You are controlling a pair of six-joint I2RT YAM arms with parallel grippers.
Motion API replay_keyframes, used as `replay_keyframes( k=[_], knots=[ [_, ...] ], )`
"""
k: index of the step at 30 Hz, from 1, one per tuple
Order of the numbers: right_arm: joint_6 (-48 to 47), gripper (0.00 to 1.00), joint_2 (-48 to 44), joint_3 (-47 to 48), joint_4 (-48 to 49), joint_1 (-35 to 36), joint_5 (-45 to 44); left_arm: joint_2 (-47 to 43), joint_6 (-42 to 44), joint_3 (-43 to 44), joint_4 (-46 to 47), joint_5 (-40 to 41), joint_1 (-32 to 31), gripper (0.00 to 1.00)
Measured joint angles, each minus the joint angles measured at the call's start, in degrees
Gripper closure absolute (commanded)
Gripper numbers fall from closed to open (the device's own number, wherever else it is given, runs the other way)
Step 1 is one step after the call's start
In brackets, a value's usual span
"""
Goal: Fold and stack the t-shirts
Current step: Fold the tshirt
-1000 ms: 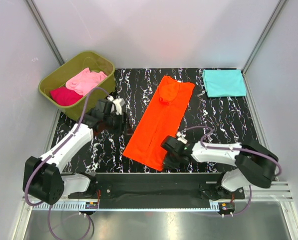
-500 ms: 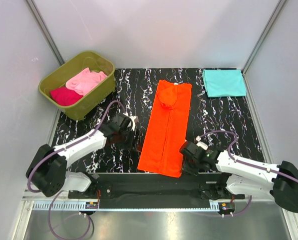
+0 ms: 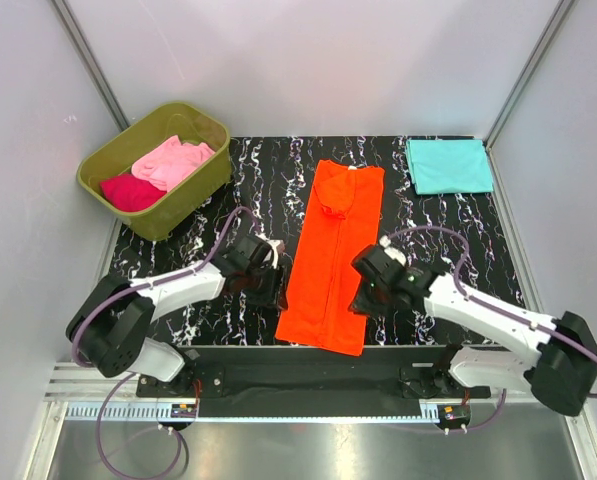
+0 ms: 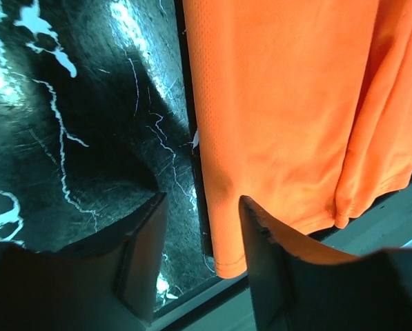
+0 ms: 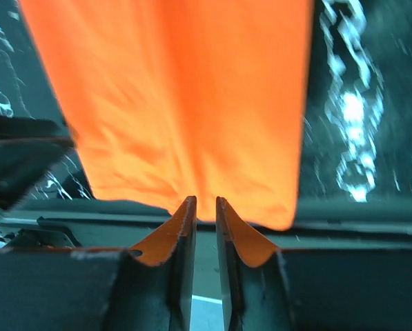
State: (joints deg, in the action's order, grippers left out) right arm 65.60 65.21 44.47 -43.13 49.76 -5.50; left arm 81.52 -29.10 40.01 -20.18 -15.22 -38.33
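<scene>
The orange t-shirt [image 3: 333, 250] lies folded into a long strip down the middle of the black marble table, its hem at the front edge. My left gripper [image 3: 278, 281] is open at the strip's left edge; in the left wrist view [image 4: 202, 238] the orange cloth's [image 4: 288, 103] edge lies between the fingers, ungripped. My right gripper [image 3: 361, 298] is at the strip's right edge; its jaws [image 5: 205, 207] are shut to a thin gap with nothing between them, above the orange hem [image 5: 178, 89]. The teal t-shirt [image 3: 449, 165] lies folded at the back right. The pink [image 3: 173, 160] and magenta [image 3: 130, 192] t-shirts lie in the tub.
The olive-green tub [image 3: 186, 206] stands at the back left corner of the table. Grey walls close in the table on three sides. A black rail [image 3: 278, 362] runs along the front edge by the arm bases.
The orange strip swung from slanting to nearly straight. My left gripper came down from beside the tub to the strip's left edge. My right gripper moved from the hem to the right edge.
</scene>
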Motion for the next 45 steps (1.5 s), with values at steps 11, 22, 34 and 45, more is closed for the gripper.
replay_keyframes(
  k=[11,22,34,45],
  knots=[
    [-15.4,0.8,25.4,9.0,9.7,-3.1,9.9,0.8,-1.6,-2.4,3.4,-1.5,-0.4,1.0],
    [-17.9,0.78,30.0,8.2,11.1,-4.9,12.5,0.3,-3.7,-4.0,4.6,-1.0,-0.4,0.79],
    [-17.8,0.72,24.9,10.4,10.9,-5.2,15.1,-9.4,-5.7,-5.3,2.5,-0.8,-0.5,0.62],
    [-25.2,0.7,25.6,17.8,6.0,-19.2,17.4,-13.9,-5.7,-3.1,2.5,-2.6,-3.0,0.84]
  ],
)
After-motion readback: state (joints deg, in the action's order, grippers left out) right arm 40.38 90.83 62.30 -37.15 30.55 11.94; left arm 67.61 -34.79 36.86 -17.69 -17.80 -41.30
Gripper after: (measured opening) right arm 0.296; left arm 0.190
